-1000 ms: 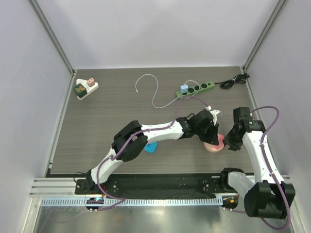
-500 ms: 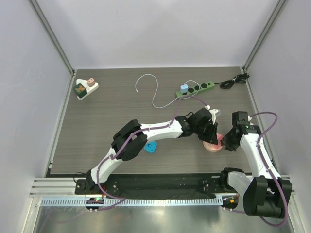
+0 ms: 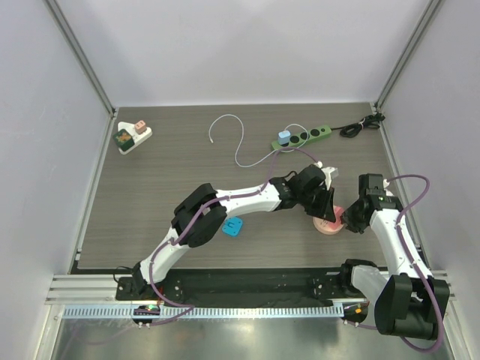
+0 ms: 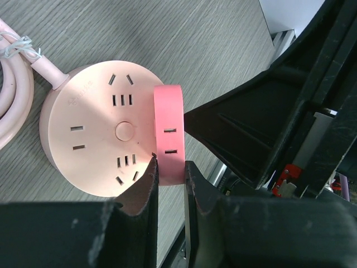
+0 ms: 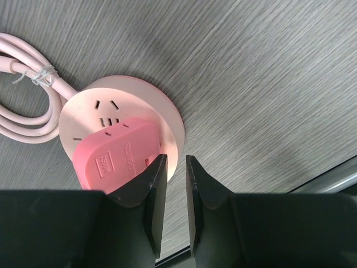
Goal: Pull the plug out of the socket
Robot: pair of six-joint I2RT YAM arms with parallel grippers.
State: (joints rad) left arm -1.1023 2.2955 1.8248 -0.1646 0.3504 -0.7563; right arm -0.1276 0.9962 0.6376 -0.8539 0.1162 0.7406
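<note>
A round pale pink socket (image 4: 95, 134) lies flat on the table at the near right (image 3: 332, 225), its pink cord (image 5: 28, 111) coiled beside it. A darker pink plug (image 4: 169, 125) stands in it near one edge and also shows in the right wrist view (image 5: 114, 159). My left gripper (image 4: 170, 167) is shut on the plug, one jaw on each flat side; in the top view (image 3: 324, 210) it partly hides the plug. My right gripper (image 5: 175, 162) sits over the socket's rim beside the plug, jaws a narrow gap apart with only rim and table between them. It stands just right of the socket (image 3: 351, 219).
A green power strip (image 3: 301, 137) with a blue plug (image 3: 283, 137) lies at the back. A white cable (image 3: 236, 142) loops beside it, and a black cable (image 3: 361, 124) at the back right. A white adapter block (image 3: 133, 136) is far left. A blue piece (image 3: 232, 228) lies near the left arm.
My right arm has shifted a little left, bringing its gripper up against the socket. My left gripper stays on the plug; the socket has not moved.
</note>
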